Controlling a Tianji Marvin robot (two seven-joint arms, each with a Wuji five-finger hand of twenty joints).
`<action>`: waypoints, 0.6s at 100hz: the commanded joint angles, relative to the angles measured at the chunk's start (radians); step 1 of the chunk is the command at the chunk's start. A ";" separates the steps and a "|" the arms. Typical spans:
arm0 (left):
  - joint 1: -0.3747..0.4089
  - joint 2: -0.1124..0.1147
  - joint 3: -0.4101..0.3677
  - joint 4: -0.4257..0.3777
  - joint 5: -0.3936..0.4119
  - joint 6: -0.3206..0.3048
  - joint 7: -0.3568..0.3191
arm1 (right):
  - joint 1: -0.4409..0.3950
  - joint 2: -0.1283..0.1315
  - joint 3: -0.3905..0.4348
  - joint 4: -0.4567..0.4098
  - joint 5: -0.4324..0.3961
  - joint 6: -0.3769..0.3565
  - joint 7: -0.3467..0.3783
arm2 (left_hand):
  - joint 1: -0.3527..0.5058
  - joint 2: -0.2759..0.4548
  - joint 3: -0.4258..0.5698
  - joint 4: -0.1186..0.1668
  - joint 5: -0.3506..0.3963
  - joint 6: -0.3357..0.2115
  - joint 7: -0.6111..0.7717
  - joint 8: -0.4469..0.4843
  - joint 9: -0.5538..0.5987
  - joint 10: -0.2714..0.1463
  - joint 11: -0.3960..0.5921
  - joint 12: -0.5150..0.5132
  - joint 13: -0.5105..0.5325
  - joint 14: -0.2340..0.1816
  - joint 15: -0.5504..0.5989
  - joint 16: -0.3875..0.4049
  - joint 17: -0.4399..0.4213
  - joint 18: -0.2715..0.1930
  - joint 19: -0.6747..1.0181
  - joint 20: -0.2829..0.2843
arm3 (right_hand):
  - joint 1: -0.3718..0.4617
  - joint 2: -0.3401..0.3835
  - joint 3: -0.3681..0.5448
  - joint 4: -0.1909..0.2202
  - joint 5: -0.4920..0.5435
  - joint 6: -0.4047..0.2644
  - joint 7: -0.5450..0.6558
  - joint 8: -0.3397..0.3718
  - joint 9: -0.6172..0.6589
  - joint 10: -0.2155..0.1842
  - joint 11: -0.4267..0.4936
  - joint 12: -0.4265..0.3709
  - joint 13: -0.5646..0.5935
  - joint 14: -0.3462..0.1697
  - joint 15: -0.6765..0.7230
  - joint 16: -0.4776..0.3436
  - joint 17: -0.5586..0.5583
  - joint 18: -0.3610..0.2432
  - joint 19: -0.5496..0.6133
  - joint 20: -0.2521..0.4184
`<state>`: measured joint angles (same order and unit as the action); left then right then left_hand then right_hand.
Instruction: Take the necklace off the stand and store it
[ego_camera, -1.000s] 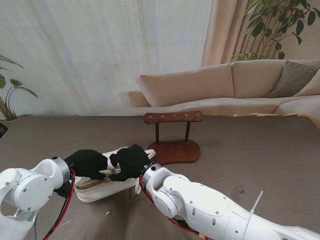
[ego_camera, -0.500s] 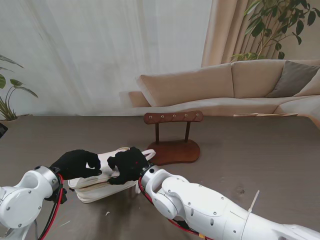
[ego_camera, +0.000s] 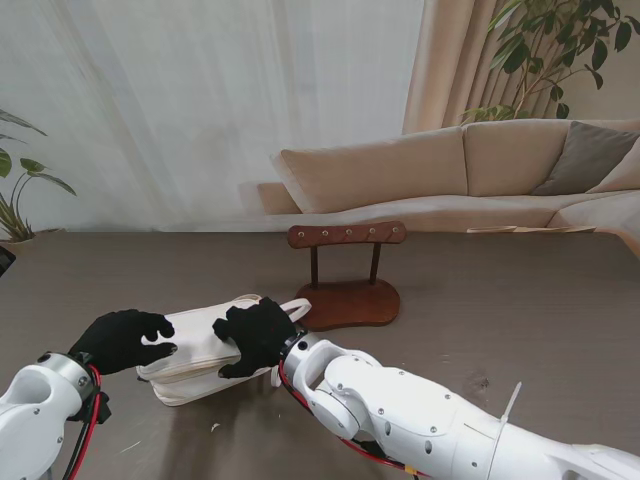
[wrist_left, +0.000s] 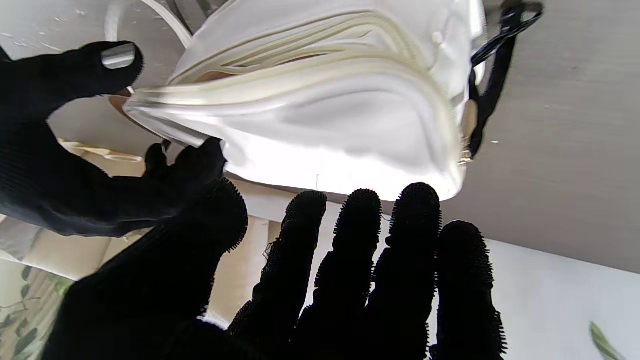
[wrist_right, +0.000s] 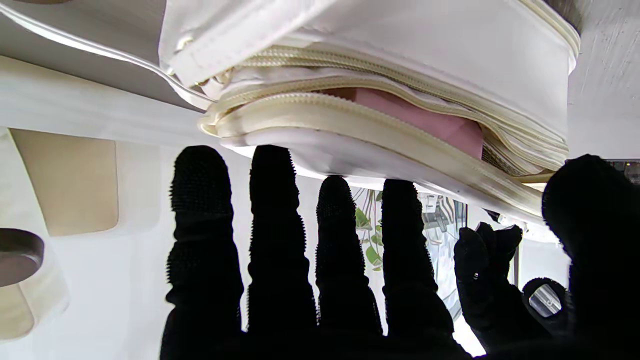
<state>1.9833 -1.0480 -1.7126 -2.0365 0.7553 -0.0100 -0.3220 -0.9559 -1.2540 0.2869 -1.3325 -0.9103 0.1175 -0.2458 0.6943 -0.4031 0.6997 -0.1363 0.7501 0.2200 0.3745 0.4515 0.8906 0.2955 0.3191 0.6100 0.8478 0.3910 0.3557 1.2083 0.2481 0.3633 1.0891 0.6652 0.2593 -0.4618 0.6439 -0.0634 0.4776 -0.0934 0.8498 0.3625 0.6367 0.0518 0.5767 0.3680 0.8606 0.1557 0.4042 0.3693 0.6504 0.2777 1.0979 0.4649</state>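
Both hands' fingers spread beside white pouch (ego_camera: 200, 350), pink lining (wrist_right: 425, 117) only wrist-visible

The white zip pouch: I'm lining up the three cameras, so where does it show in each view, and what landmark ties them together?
Stand view: the white zip pouch lies on the table, left of the wooden stand, between the left hand and the right hand.
Left wrist view: the pouch fills the middle, beyond the fingertips.
Right wrist view: the pouch spans the picture, beyond the fingertips, pink lining showing.
Shared landmark: its cream zipper.
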 joint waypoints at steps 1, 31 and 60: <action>0.021 -0.009 -0.014 0.008 -0.003 0.014 -0.001 | -0.015 0.008 -0.010 0.009 0.003 -0.002 0.037 | -0.032 0.041 0.022 0.038 -0.024 0.020 -0.034 -0.022 -0.030 0.025 0.011 0.019 -0.006 0.035 0.002 0.002 -0.033 -0.012 0.031 0.020 | -0.037 -0.001 0.026 0.016 0.024 -0.058 -0.032 -0.035 -0.024 -0.028 0.012 -0.015 -0.002 -0.002 0.019 -0.003 -0.241 -0.019 -0.019 -0.019; 0.077 -0.026 -0.068 0.034 -0.006 0.075 0.065 | -0.010 0.030 -0.010 -0.007 -0.008 -0.005 0.083 | -0.015 0.045 0.007 0.040 -0.035 -0.027 -0.140 -0.093 -0.067 0.049 0.021 0.048 -0.014 0.054 -0.002 0.002 -0.058 -0.012 0.046 0.045 | -0.041 -0.004 0.027 0.015 0.017 -0.062 -0.036 -0.039 -0.013 -0.031 0.010 -0.032 -0.005 -0.007 0.016 -0.007 -0.243 -0.022 -0.022 -0.017; 0.089 -0.019 -0.073 0.068 -0.014 0.099 0.022 | -0.014 0.034 0.004 -0.012 0.006 0.004 0.099 | -0.014 0.024 0.008 0.043 -0.171 -0.184 -0.283 -0.253 -0.162 0.060 -0.018 0.049 -0.077 0.052 -0.040 -0.027 -0.119 -0.041 0.012 0.069 | -0.039 -0.005 0.029 0.014 0.016 -0.053 -0.035 -0.040 -0.010 -0.023 0.012 -0.037 -0.008 -0.010 0.015 -0.009 -0.247 -0.022 -0.024 -0.015</action>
<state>2.0620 -1.0690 -1.7844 -1.9756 0.7232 0.0849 -0.2595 -0.9519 -1.2306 0.2990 -1.3675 -0.9084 0.1183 -0.1775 0.6948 -0.3917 0.6994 -0.1363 0.6269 0.0675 0.1305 0.2366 0.7617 0.3425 0.3141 0.6513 0.7973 0.4042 0.3248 1.1940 0.1635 0.3639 1.1008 0.7136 0.2593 -0.4618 0.6439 -0.0634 0.4352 -0.1373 0.7952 0.3373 0.6250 0.0372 0.5739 0.3426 0.8502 0.1370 0.3959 0.3568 0.6504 0.2774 1.0925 0.4649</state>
